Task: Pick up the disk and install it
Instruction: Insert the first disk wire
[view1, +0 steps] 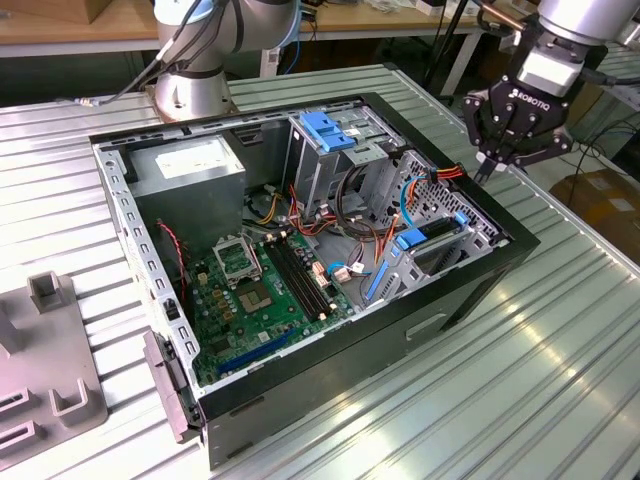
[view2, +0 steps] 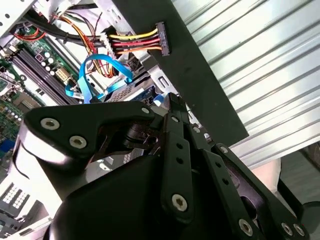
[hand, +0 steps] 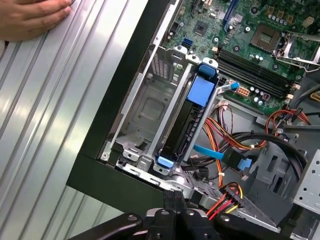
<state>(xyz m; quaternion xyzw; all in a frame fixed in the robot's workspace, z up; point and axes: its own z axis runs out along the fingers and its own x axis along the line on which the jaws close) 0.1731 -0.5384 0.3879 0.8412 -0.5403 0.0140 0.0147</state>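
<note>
Hovering over a computer case (view1: 350, 350) on a ribbed metal table (view1: 560, 330): gripper (view1: 487, 168), fingers together, empty.
Inside, the disk (hand: 192, 117) stands edgewise in a drive bay; a hand (hand: 30, 17) rests on the table.

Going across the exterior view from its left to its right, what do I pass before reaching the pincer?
Grey fixture → power supply box → blue-topped drive cage → disk with blue rails → pincer.
</note>
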